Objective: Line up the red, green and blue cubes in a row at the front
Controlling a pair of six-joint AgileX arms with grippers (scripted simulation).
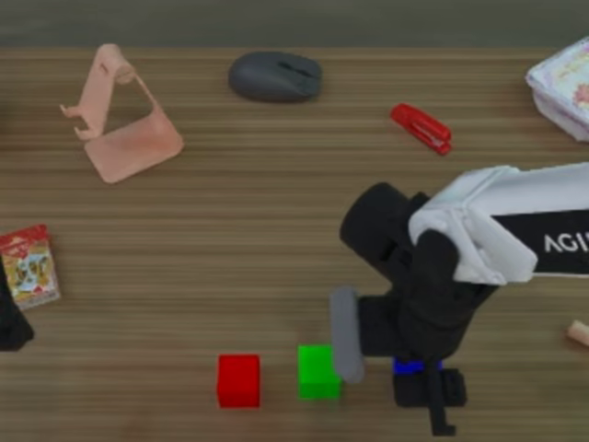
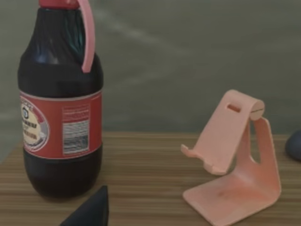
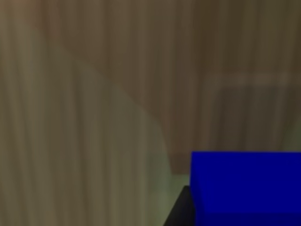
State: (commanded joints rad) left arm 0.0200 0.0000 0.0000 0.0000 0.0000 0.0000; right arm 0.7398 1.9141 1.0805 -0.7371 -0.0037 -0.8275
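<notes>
Blue cube point(image 1: 409, 366) sits under my right gripper point(image 1: 425, 387) by the table's front edge; finger state unclear; align beside green cube point(image 1: 318, 371).

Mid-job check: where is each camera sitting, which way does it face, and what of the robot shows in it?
Top view: above the table, looking down; right arm over the blue cube, beside the green cube and red cube.
Left wrist view: low at the left edge, facing a bottle and pink stand; one dark fingertip shows.
Right wrist view: close above the blue cube.
Shared: the stand, top and left wrist; the blue cube, top and right wrist.
</notes>
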